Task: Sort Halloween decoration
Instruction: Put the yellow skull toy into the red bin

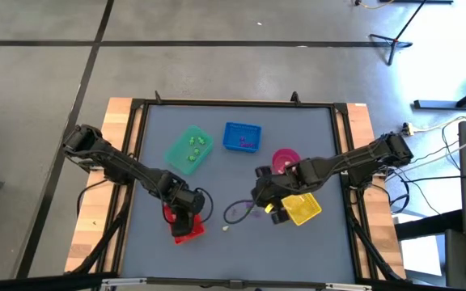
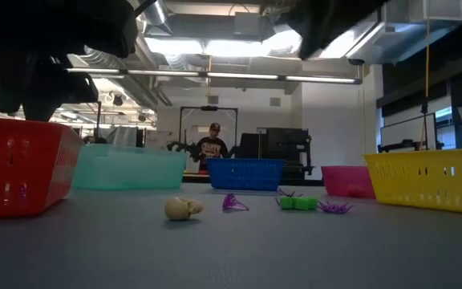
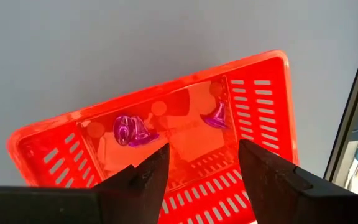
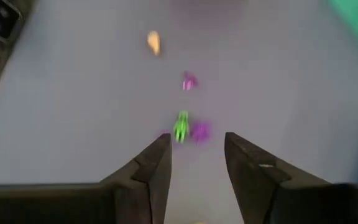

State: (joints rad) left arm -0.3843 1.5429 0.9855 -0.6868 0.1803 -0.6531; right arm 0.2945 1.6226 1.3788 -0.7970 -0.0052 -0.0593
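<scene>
Trays ring your working area: at lower left of centre in the high view your left gripper (image 1: 186, 217) hangs over the red tray (image 1: 189, 233), fingers parted and holding nothing, and its wrist view shows two purple trinkets (image 3: 131, 131) and a third (image 3: 216, 117) lying on that tray's floor. Moving right, the green tray (image 1: 189, 149) holds a few green pieces, and the blue tray (image 1: 242, 137) beside it carries something purple. On bare table near the frame's lower middle you have a pale skull-like trinket (image 2: 183, 209), a purple one (image 2: 233, 202), a green one (image 2: 298, 203) and a spiky purple one (image 2: 334, 207) still loose. Right of those, your right gripper (image 1: 267, 204) hovers spread and empty above them, with the pink bowl (image 1: 285, 158) behind it and the yellow tray (image 1: 302, 208) just beside it.
</scene>
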